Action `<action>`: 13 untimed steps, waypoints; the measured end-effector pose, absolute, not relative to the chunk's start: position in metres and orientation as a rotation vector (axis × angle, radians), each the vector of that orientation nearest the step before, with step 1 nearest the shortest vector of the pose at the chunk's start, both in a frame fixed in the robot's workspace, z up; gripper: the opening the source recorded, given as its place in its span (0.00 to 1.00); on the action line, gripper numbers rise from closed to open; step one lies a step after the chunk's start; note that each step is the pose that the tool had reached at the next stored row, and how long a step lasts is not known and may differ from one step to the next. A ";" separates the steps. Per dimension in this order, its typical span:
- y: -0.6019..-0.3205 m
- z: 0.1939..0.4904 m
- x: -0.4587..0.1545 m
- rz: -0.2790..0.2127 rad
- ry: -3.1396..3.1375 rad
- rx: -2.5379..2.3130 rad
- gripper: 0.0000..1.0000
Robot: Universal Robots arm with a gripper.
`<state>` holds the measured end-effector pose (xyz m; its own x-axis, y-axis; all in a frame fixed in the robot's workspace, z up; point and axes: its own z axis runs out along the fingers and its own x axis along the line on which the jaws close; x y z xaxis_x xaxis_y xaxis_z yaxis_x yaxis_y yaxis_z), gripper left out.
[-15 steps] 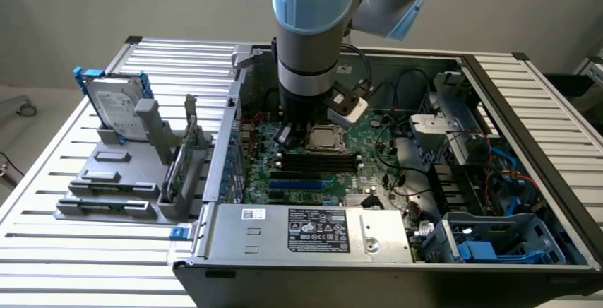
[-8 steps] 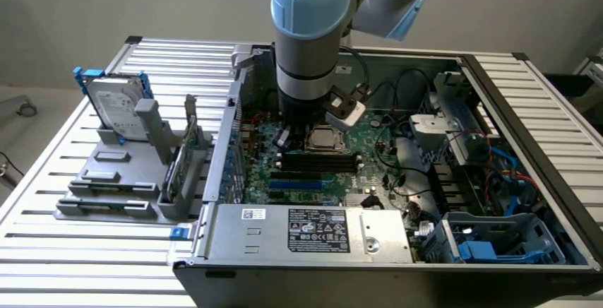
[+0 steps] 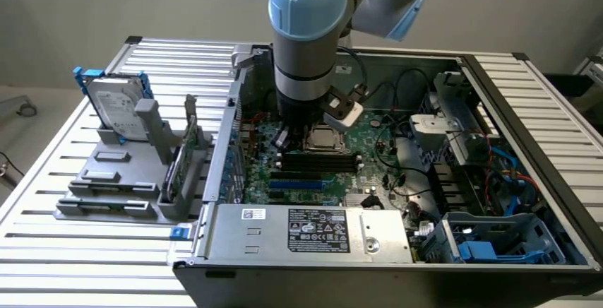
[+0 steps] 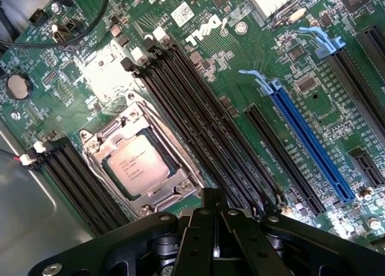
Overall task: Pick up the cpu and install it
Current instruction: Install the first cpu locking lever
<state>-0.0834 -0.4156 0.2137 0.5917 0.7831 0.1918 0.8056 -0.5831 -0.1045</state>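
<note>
The cpu, a small flat square chip with a silver-grey metal top and fine printed lettering, lay seated in the dark square metal-framed socket on the green motherboard. In the exterior view the same chip showed as a pale square inside the open computer case, just below the arm's wrist. The socket's steel frame surrounded the chip on all sides. Long black memory slots ran beside the socket on one side, and a second bank of black slots flanked the other. Further off on the board sat a blue expansion slot with a pale blue latch.

The black gripper hung above the board near the socket, its fingers drawn together and holding nothing; it was apart from the chip. The blue-and-grey robot arm reached straight down into the case.

Outside the case, on the exterior view's left, a silver rectangular hard drive with a blue frame stood upright in a grey plastic fixture on the slatted metal table. A grey power supply with a dark label lay along the case's near edge.
</note>
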 end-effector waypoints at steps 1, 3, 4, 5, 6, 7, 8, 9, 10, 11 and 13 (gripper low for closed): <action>-0.415 0.213 -0.084 -0.186 -1.330 -2.638 0.11; -0.414 0.213 -0.084 -0.186 -1.330 -2.638 0.11; -0.414 0.213 -0.084 -0.186 -1.330 -2.638 0.11; -0.414 0.212 -0.085 -0.186 -1.330 -2.638 0.11; -0.413 0.212 -0.085 -0.186 -1.330 -2.638 0.11; -0.412 0.211 -0.085 -0.186 -1.330 -2.638 0.11; -0.412 0.211 -0.085 -0.186 -1.330 -2.638 0.11; -0.411 0.210 -0.085 -0.186 -1.330 -2.638 0.11; -0.411 0.210 -0.086 -0.186 -1.330 -2.639 0.11; -0.411 0.209 -0.086 -0.186 -1.330 -2.638 0.11; -0.410 0.208 -0.086 -0.185 -1.330 -2.639 0.11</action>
<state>-0.0860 -0.4100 0.2084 0.5917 0.7831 0.1915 0.8056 -0.5832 -0.1044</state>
